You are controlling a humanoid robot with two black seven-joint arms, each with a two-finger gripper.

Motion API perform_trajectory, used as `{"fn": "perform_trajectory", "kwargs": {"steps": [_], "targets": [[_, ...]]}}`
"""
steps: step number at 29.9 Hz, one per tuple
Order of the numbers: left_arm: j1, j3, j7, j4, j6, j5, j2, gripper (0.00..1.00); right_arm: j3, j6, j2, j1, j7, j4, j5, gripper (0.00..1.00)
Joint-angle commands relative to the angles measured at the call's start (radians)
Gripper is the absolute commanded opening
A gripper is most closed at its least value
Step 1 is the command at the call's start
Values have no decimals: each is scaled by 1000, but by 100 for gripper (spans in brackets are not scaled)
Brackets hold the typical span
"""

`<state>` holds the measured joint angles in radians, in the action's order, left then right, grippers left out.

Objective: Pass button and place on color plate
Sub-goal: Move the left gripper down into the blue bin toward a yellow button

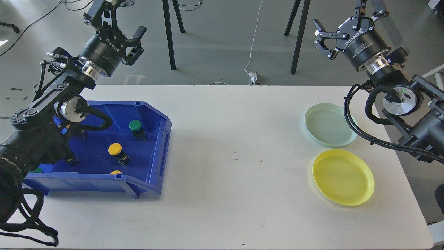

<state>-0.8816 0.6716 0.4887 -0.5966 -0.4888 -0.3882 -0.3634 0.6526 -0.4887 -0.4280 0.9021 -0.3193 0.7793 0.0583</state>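
A blue bin [158, 152] on the left of the table holds several buttons. A green button [135, 125] and a yellow button [115, 149] lie in plain sight, and another yellow one [116, 172] peeks over the front wall. My left arm hides more of the bin. A pale green plate [329, 125] and a yellow plate [343, 177] sit at the right, both bare. My left gripper [121, 22] hangs open high above the bin's back edge. High over the far right corner, my right gripper [348, 19] is open too. Neither holds anything.
The white table [236, 156] spreads between the bin and the plates. Black tripod legs [169, 34] and a white cable with a plug [254, 77] stand on the floor behind the table's far edge.
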Motion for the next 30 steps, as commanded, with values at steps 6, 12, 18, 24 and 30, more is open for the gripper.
{"fn": "perform_trajectory", "kwargs": {"steps": [6, 12, 18, 24, 30], "targets": [[-14, 19, 0, 1, 0, 26, -61, 100, 5, 0, -3, -20, -3, -2, 2, 100], [0, 98, 0, -11, 0, 163, -5, 100, 10, 0, -5, -23, -1, -2, 3, 100], [39, 227, 0, -18, 0, 158, 41, 100, 10, 0, -5, -23, -1, -2, 3, 100], [122, 224, 0, -247, 0, 135, -70, 100, 10, 0, -11, -42, -3, -2, 3, 100], [174, 221, 0, -491, 0, -144, -212, 100, 10, 0, -8, -55, -3, -6, 3, 100]]}}
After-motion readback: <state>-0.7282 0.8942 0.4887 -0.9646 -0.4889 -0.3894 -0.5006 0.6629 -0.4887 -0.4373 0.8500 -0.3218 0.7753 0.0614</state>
